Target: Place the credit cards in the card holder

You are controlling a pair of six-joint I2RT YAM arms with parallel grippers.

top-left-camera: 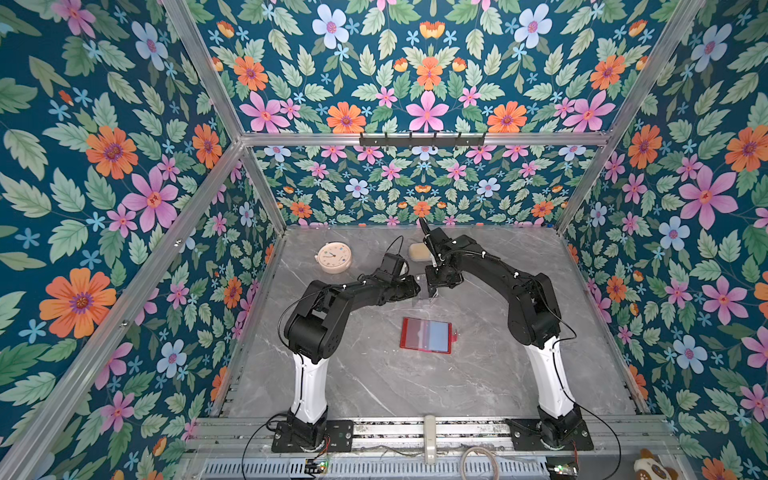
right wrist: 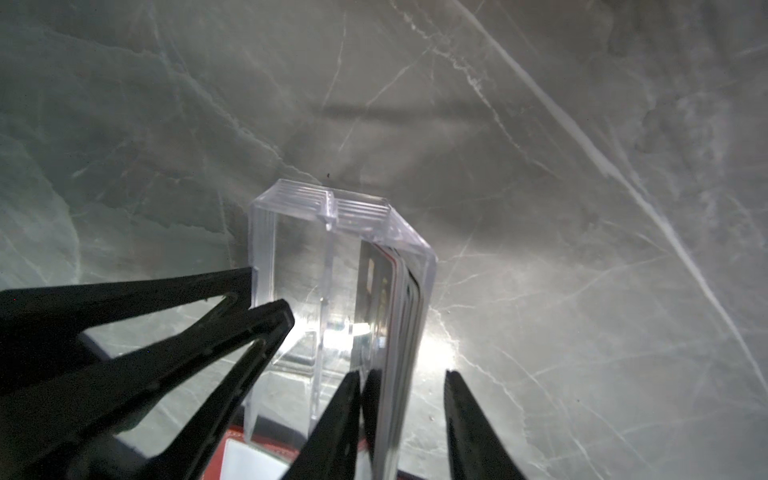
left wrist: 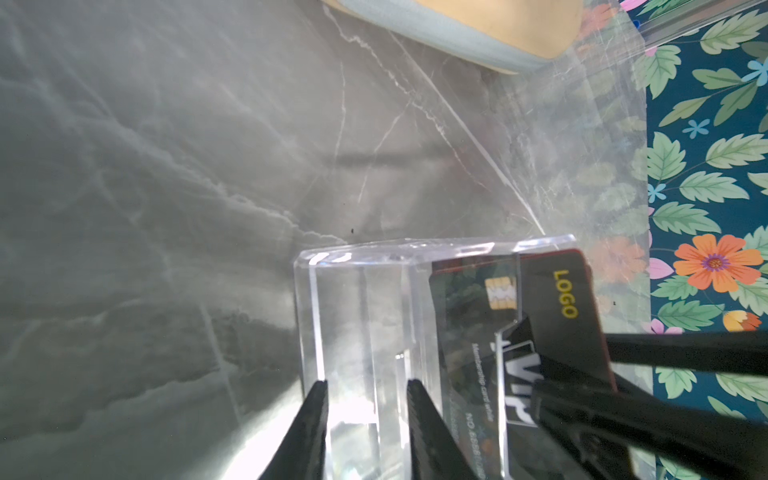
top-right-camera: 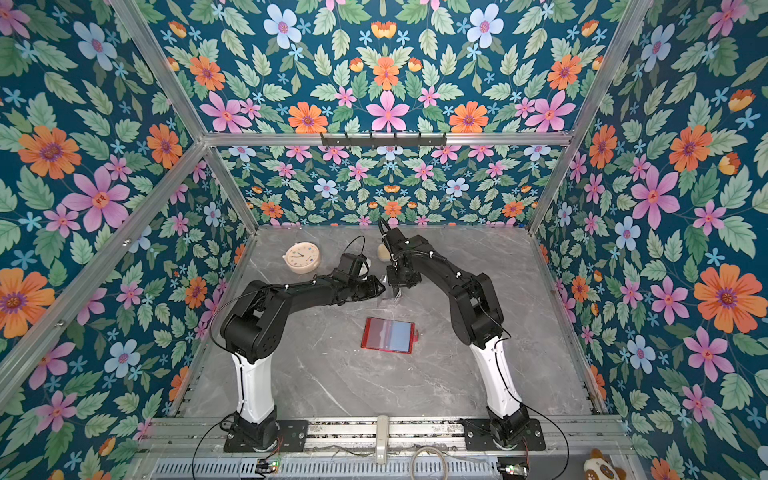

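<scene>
While ajar, end effector around cards

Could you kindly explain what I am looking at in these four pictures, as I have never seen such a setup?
Two black-and-white robot arms stand at a marble table, each ending in a two-fingered pincer. Both top views look down from overhead; the other two come from cameras on the wrists. On the table are an open red card holder, a clock and a beige case. The left pincer pinches a clear stand holding the credit cards; the right pincer stands open around those cards, not yet gripping.
</scene>
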